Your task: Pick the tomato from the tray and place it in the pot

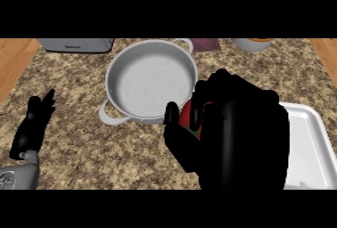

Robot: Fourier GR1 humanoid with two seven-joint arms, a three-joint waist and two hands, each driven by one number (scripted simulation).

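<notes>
Right hand [240, 133], fingers curled round the red tomato [192, 115], hovers just beside the empty grey pot [151, 80], hiding part of the white tray [309, 142]. Left hand [34, 122] rests open, fingers straight, at the granite counter's [99, 151] left.

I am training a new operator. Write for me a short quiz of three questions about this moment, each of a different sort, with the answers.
1. True or false: the tomato already lies inside the pot.
2. Multiple choice: where is the tray? A) at the view's left edge B) at the right, beside the right hand C) behind the pot
3. Short answer: what is the left hand doing?

Key
1. False: the right hand's fingers curl round the tomato, just beside the pot's rim.
2. B
3. It rests open at the view's left, fingers up, holding nothing.
</notes>
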